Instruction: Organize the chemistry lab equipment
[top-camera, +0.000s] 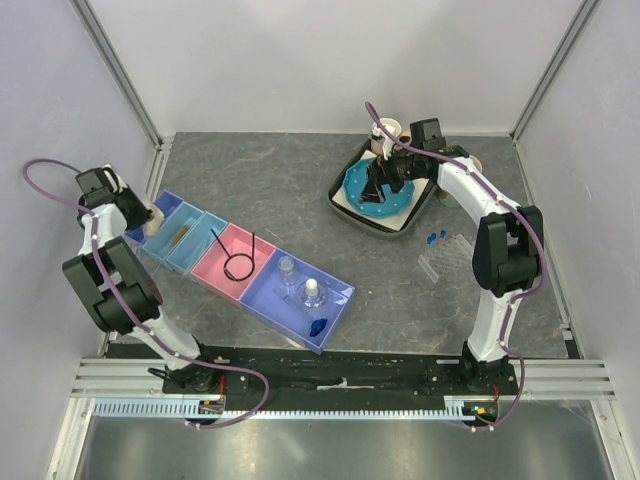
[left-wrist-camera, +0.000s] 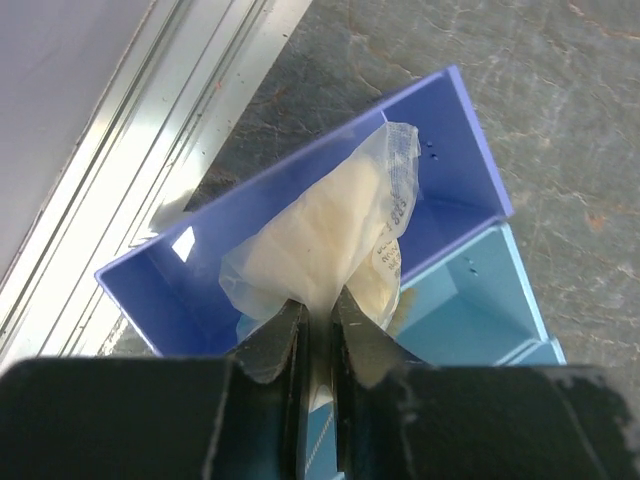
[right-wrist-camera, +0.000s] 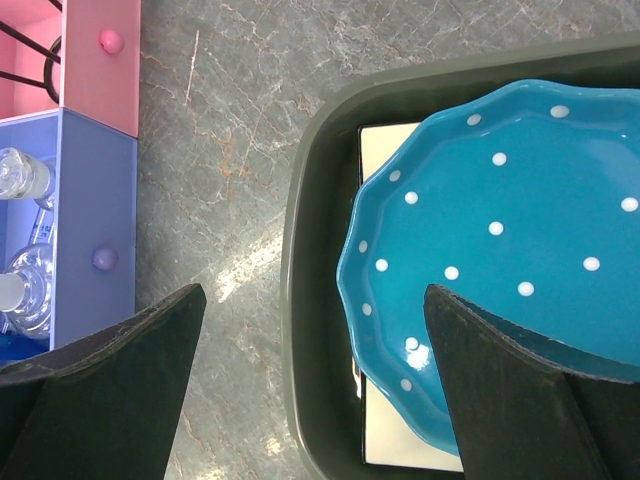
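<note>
Where the grey table (top-camera: 300, 180) meets the left wall, a slanted row of open bins begins: a dark blue bin (left-wrist-camera: 460, 150), then two light blue bins (left-wrist-camera: 500, 290), a pink bin (right-wrist-camera: 100, 80) and a pale violet bin (right-wrist-camera: 100, 200).

At the far right a grey tray (right-wrist-camera: 300, 400) carries a blue dotted plate (right-wrist-camera: 480, 200). The right gripper (right-wrist-camera: 312, 290) hangs above the plate, its fingers spread wide with nothing between them.

A clear rack (top-camera: 447, 258) lies on the table near the right arm, well apart from the bins.

The bag of white wads (left-wrist-camera: 320, 230) is pinched at one end by the left gripper (left-wrist-camera: 318, 305), whose fingers are almost together on the thin plastic. From the fingertips the bag reaches forward over the dark blue bin; whether it touches the bin's floor I cannot tell.

Two clear bottles (top-camera: 312, 292) stand in the violet bin, and the black wire ring (top-camera: 238, 265) lies in the pink one. A small blue piece (top-camera: 318, 325) sits at the violet bin's near corner. Tiny blue-capped tubes (top-camera: 432, 238) lie just beside the rack's far end.
</note>
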